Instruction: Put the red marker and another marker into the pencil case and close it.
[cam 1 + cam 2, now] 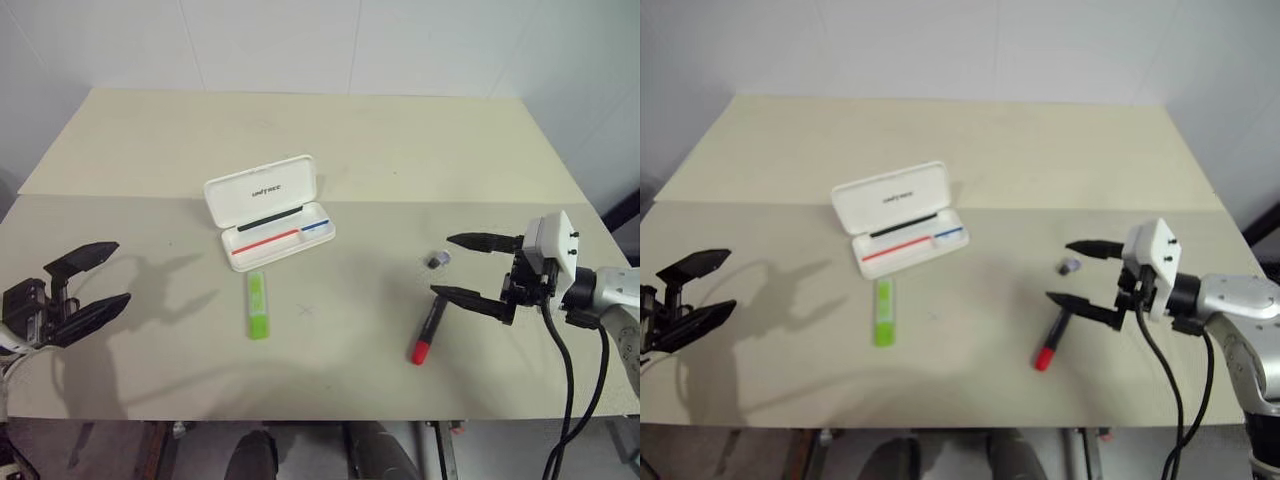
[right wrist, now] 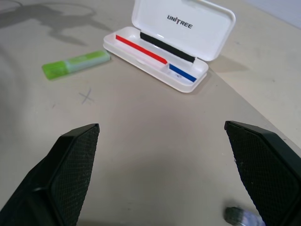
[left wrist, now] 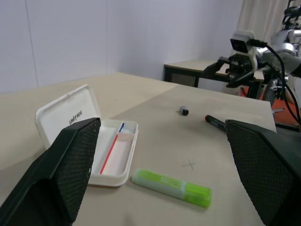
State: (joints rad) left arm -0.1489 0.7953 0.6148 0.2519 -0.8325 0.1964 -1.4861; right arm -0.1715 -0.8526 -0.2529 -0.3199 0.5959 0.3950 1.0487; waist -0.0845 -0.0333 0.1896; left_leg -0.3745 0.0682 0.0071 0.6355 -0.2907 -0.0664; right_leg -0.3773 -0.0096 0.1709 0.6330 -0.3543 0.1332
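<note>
Right claw (image 1: 462, 266) gaped wide, empty, over red marker (image 1: 428, 331) | left claw (image 1: 103, 275) spread wide, empty, well apart from green highlighter (image 1: 258, 304) | pencil case (image 1: 268, 211) lay open mid-tabletop (image 1: 330, 150)

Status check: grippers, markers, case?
Left gripper, right gripper open, empty. Red marker, green highlighter on table; pencil case open. Nothing blocking.
</note>
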